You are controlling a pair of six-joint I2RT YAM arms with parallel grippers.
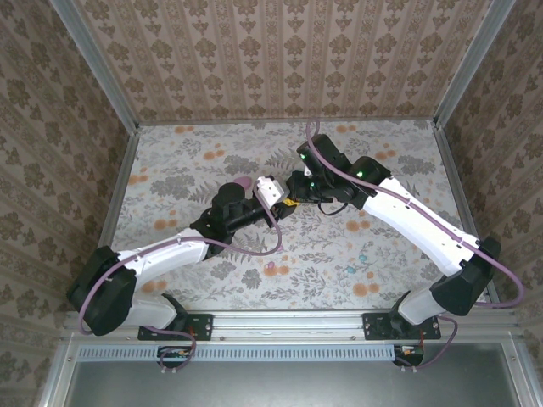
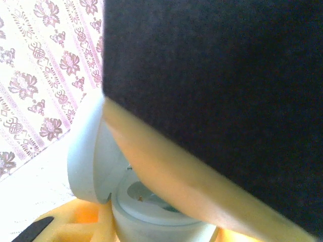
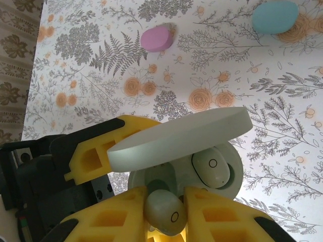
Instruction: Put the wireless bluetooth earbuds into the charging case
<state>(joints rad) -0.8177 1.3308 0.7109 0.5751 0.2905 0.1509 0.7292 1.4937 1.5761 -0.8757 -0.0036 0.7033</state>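
Right gripper point(image 3: 165, 207) pinches a bud point(image 3: 162, 216) at the rim of the open case point(image 3: 238, 171), which the left gripper point(image 1: 273, 202) clamps. The lid point(image 3: 176, 136) overhangs the empty socket point(image 3: 157, 180); a skewed entry could knock the bud loose.

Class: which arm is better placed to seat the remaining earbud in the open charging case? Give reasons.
Right. The right gripper pinches the loose earbud close to the empty socket of the charging case, beside the seated earbud. The left gripper is busy holding that case.
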